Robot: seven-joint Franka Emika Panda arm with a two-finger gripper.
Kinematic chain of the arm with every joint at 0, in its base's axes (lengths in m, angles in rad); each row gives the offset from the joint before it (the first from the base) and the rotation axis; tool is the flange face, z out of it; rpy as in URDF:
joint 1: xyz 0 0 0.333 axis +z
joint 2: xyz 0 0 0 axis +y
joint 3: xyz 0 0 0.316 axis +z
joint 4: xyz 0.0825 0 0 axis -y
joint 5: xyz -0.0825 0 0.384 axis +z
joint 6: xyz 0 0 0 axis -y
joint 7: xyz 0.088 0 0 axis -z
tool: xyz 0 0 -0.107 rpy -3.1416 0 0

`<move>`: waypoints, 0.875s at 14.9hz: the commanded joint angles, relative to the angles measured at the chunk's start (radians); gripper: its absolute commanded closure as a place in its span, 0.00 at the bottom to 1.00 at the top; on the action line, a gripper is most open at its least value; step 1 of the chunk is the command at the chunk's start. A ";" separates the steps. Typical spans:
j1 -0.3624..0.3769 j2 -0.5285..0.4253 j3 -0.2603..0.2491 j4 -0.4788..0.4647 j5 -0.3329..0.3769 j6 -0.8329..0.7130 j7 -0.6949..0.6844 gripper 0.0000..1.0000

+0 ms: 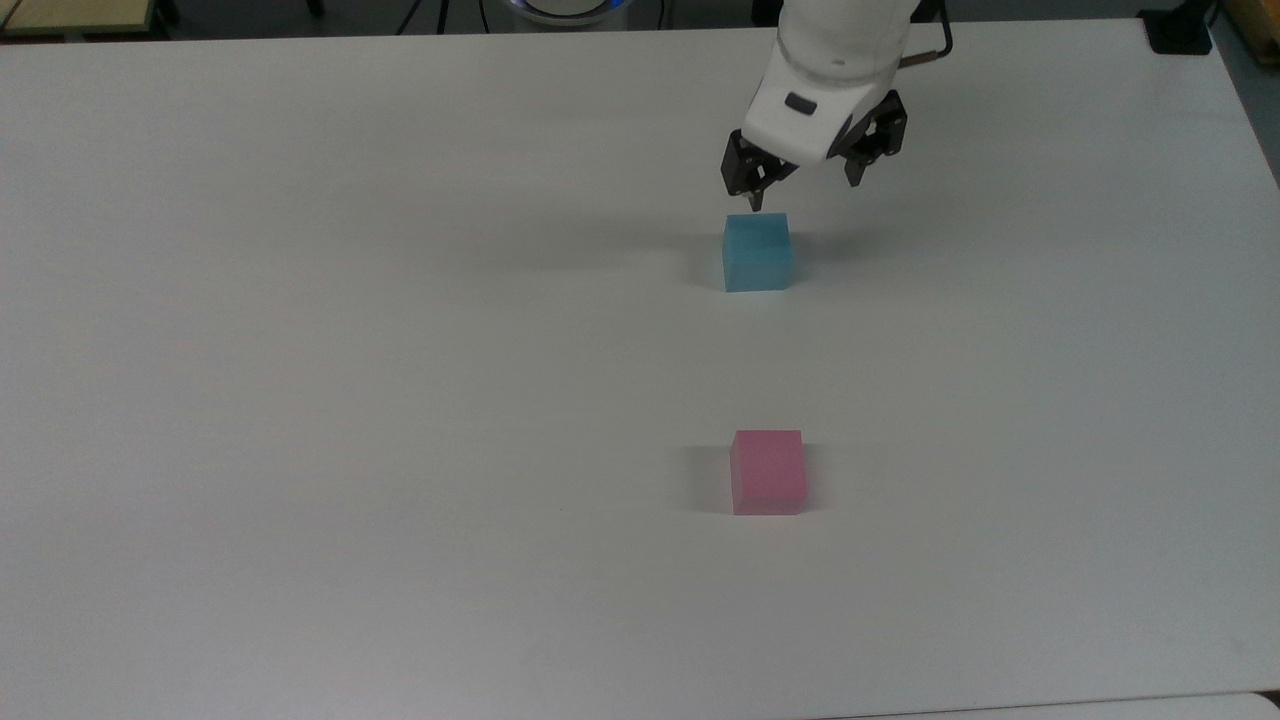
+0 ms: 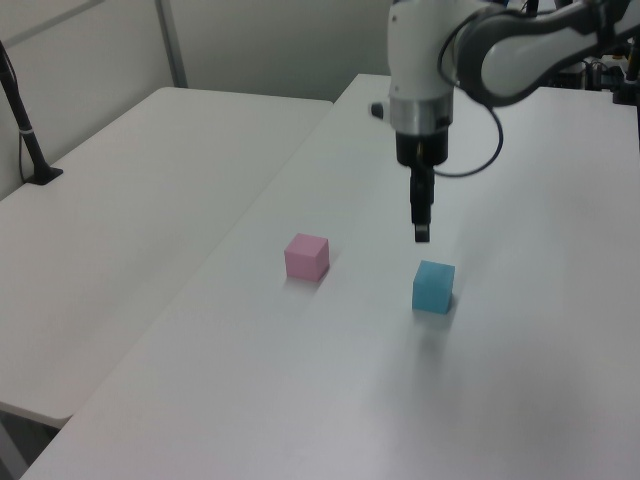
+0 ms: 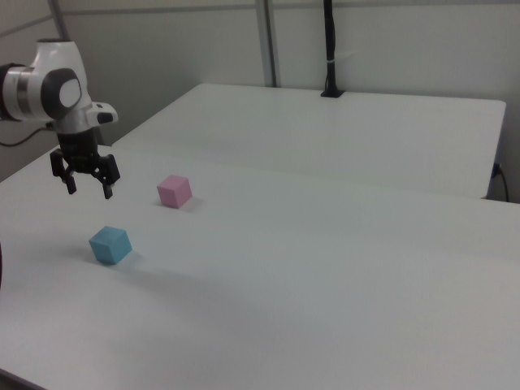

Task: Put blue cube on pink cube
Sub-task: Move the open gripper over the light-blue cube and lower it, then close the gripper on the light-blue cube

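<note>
A light blue cube rests on the white table. The pink cube sits apart from it, lower in the top view. My gripper hangs open in the air above and just beyond the blue cube, fingers pointing down, holding nothing. In the left view the gripper shows edge-on just above the blue cube. One fingertip sits near the cube's upper edge in the top view.
A second white table adjoins this one. A black pole on a base stands on that table's far side. A black mount sits at the top right corner in the top view.
</note>
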 commanded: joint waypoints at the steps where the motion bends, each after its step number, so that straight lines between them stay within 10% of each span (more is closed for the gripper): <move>1: 0.008 0.020 -0.009 -0.060 -0.046 0.029 0.002 0.00; 13: 0.013 0.039 -0.009 -0.155 -0.081 0.109 0.008 0.00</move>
